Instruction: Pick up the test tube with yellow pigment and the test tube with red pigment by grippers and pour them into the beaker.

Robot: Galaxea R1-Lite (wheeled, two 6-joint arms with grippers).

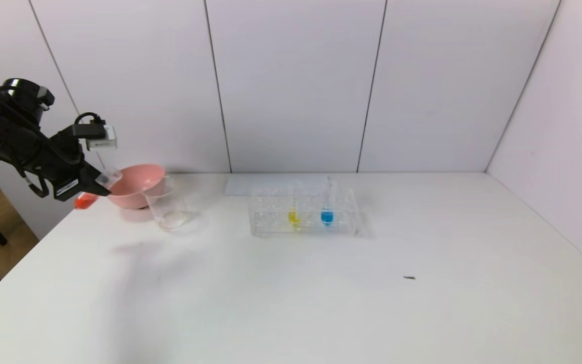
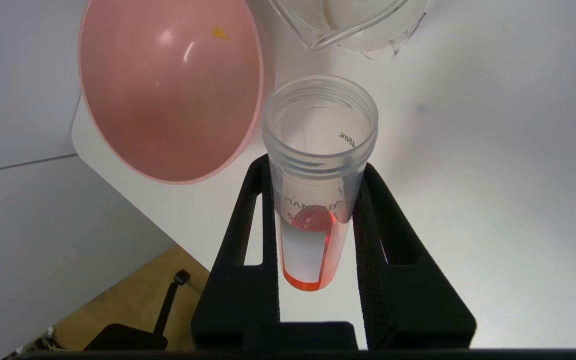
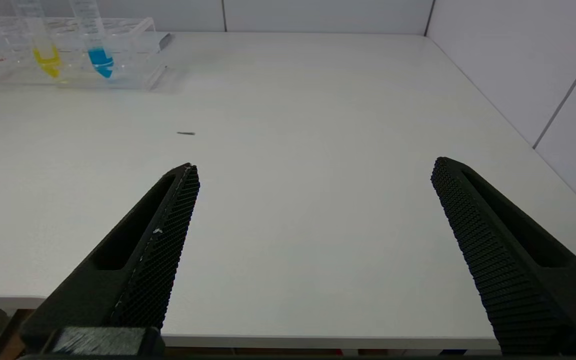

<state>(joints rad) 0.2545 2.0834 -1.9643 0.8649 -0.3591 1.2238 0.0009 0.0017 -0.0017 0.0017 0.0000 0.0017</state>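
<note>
At mid left of the head view, the left gripper (image 1: pixel 100 186) clamps the red test tube (image 1: pixel 89 196), tilted beside the pink bowl (image 1: pixel 137 184); pouring is in hand; next, its mouth needs carrying over the beaker (image 1: pixel 168 208); the right gripper (image 3: pixel 313 200) gapes wide, idle.

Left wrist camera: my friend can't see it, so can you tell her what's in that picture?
The left claw grips a clear test tube with red pigment, its open mouth facing the camera. Behind it on the white table are a pink bowl and the edge of a clear beaker.
</note>
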